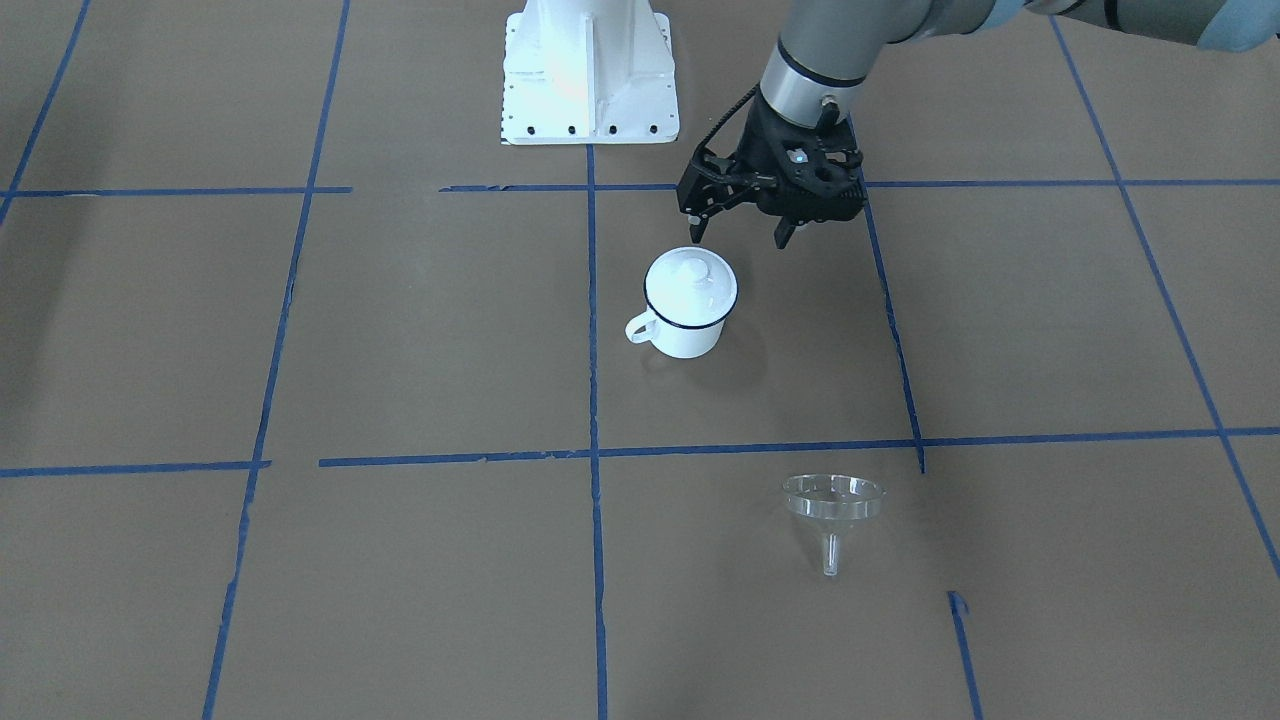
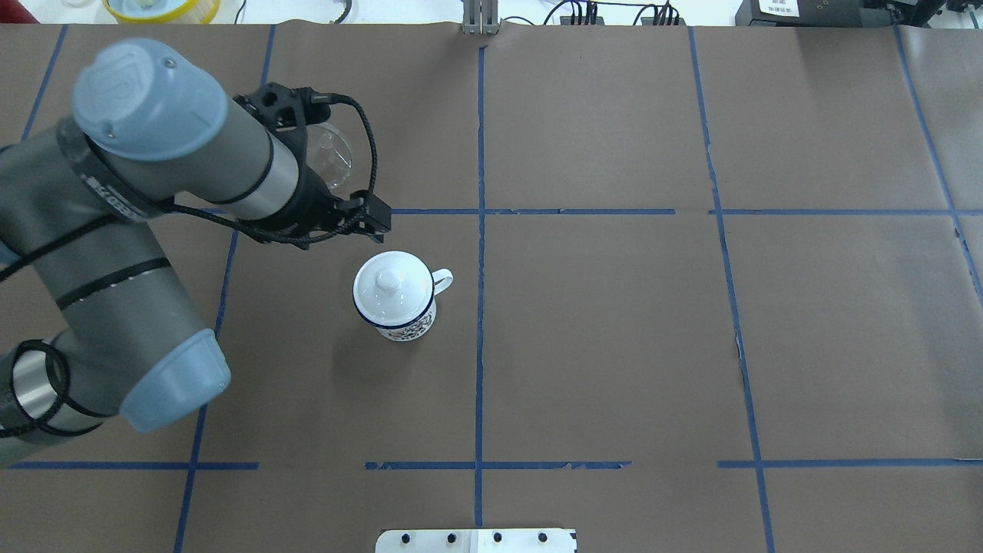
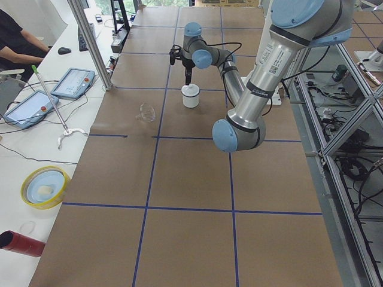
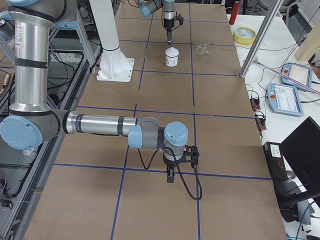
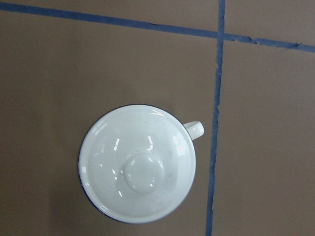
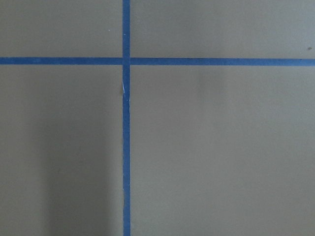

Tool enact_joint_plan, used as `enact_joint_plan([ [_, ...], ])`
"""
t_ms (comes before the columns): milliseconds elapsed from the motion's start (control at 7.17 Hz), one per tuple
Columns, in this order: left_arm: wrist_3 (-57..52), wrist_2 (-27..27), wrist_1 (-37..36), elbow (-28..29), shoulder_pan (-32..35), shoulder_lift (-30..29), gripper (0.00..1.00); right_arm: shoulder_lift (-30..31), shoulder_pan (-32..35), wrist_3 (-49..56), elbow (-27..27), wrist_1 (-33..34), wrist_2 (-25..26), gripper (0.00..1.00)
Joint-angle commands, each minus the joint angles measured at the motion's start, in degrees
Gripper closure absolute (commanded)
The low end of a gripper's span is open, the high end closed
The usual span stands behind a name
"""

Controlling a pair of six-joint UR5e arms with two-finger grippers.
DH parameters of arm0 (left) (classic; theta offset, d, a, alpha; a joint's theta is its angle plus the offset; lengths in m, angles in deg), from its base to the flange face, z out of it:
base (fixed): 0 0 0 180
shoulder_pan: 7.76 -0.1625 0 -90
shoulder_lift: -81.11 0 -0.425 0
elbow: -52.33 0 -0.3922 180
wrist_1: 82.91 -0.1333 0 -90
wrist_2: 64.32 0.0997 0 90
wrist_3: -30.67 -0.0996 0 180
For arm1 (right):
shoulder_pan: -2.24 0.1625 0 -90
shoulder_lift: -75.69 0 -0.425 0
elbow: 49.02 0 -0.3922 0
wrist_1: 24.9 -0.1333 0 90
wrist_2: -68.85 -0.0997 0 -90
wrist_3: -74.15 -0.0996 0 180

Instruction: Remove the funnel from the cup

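The funnel (image 1: 832, 505) lay on its side on the table (image 1: 400, 350), well apart from the cup (image 1: 688, 325), with its spout pointing away from it. The cup stood upright under a white lid (image 1: 690, 280). Just beyond and above the cup, the left gripper (image 1: 741, 238) hovered with its jaws spread and empty. The right gripper (image 4: 170, 176) hung far from the cup, and its jaws could not be judged.

A lid (image 1: 692, 278) caps the cup (image 1: 686, 338); funnel (image 1: 832, 499) lies apart.
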Motion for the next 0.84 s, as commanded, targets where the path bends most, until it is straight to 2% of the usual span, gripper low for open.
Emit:
enact_joint_plan([
  [0,-18.96,-0.28,0.36,0.80,8.76,4.70,0.00,-0.08,0.00,0.00,0.00,0.00,0.00,0.00],
  [279,-37.66,-8.05,0.80,6.05,19.91,9.44,0.00,-0.08,0.00,0.00,0.00,0.00,0.00,0.00],
  [418,-48.47,-9.75,0.80,8.08,25.71,11.99,0.00,0.00,0.00,0.00,0.00,0.00,0.00,0.00],
  [558,-55.97,-15.60,0.80,10.62,31.51,15.58,0.00,0.01,0.00,0.00,0.00,0.00,0.00,0.00],
  [697,-65.70,-16.62,0.98,13.26,36.96,19.88,0.00,0.01,0.00,0.00,0.00,0.00,0.00,0.00],
])
